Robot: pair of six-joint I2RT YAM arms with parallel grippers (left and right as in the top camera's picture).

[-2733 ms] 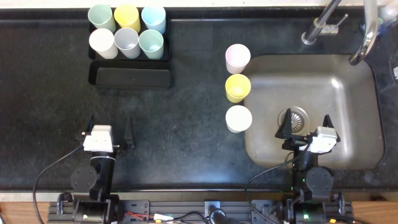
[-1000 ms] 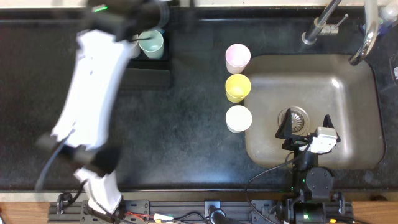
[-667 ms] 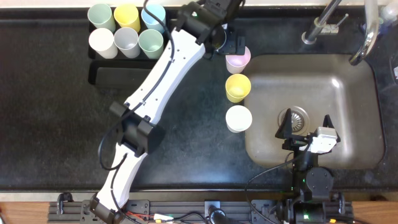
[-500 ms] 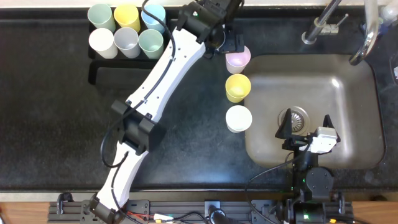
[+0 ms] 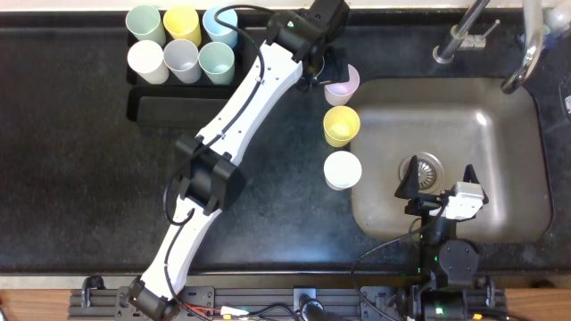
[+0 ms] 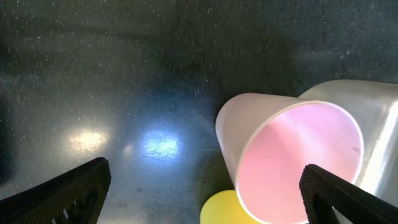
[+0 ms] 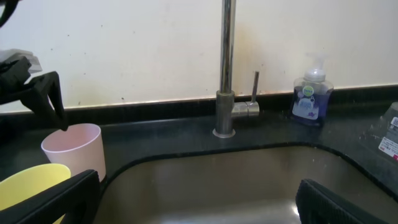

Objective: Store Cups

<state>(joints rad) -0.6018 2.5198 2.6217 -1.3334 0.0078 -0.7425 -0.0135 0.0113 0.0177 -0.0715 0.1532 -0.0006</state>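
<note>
Left gripper: fingers spread wide, holding nothing. The left arm reaches across the black counter to the far middle, and this gripper hangs over the pink cup. From the wrist camera the cup's open mouth lies between the two fingers, nearer one than the other; contact with the rim cannot be judged. From the right wrist camera one dark finger shows just above and to the left of the cup's rim, and the cup stands upright. Three loose cups stand in a row on the counter along the left edge of the sink: pink farthest, the yellow cup in the middle, the white cup nearest. Pink and yellow are just beside each other, as are yellow and white. A black tray sits at the far left of the counter, well apart from the row, with six cups standing upright in two rows of three in its far part. Right gripper: fingers apart, holding nothing, well above the near left part of the sink, beside the drain. A tap stands behind the sink, and a soap bottle stands to its right.
</note>
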